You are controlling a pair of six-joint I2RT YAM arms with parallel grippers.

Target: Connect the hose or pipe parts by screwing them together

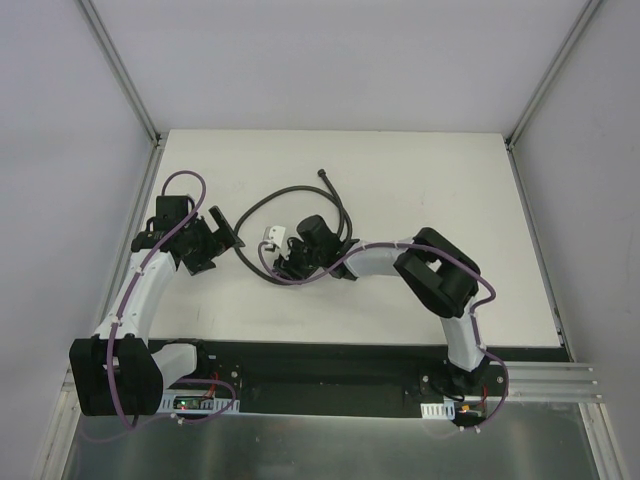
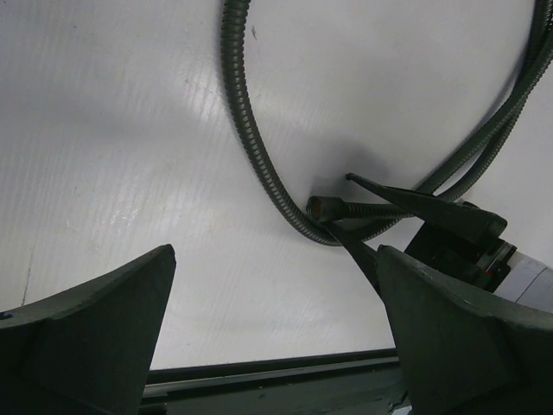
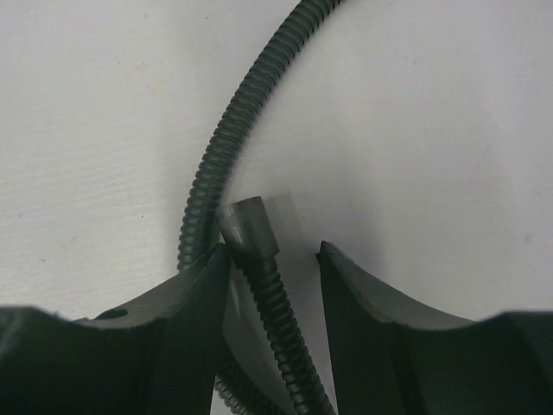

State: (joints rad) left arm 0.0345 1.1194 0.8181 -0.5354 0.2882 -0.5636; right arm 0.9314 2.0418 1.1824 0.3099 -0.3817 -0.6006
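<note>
White surface [image 1: 420, 180] carries the looped hoses [image 2: 250, 130] at its middle, not yet joined. Right pincer [image 3: 273, 249] straddles 1 fitting [image 3: 248, 223] end, jaws part-open with a gap on 1 side, no grip yet. Left pincer [image 2: 275, 259] gapes wide, empty. Mating and screwing all remain

Curled grey hose [image 1: 285, 193] beside right hand [image 1: 287, 264]

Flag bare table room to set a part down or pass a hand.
Widest bare patch: far right of the table, between the hose end fitting, the right arm's elbow and the right edge. Smaller: the far-left corner beyond the left arm, and the near strip between both arms. Crowded: centre, where the hose loops lie around the right fingers.
</note>
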